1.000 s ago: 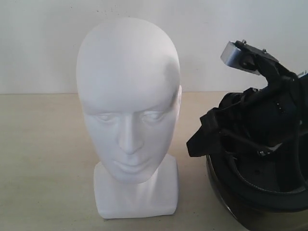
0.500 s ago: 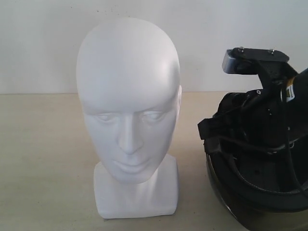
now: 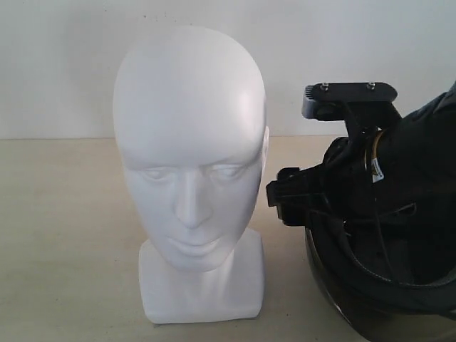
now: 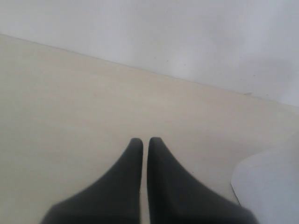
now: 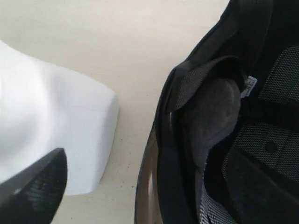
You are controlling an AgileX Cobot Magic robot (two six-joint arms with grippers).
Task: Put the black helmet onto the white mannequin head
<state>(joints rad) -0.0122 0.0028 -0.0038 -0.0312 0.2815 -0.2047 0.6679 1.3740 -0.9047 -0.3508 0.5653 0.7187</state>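
The white mannequin head (image 3: 189, 164) stands upright on its block base, facing the exterior view; its base (image 5: 56, 126) also shows in the right wrist view. To its right the black helmet (image 3: 377, 285) lies opening-up, its padded lining (image 5: 215, 116) exposed. My right gripper (image 3: 303, 199) hovers over the helmet's rim on the mannequin's side. One finger (image 5: 35, 186) hangs outside the shell, well clear of it; the other is hidden. The jaws stand open, holding nothing. My left gripper (image 4: 145, 142) is shut and empty above bare table.
The beige table (image 3: 64, 235) runs back to a white wall (image 3: 57, 64). Only a narrow strip of table separates the mannequin's base from the helmet. A white corner (image 4: 271, 186) shows beside the left gripper.
The right arm has swung left over the helmet toward the mannequin head, its wrist camera levelling out, and its jaws have spread wider. The head and helmet have not moved.
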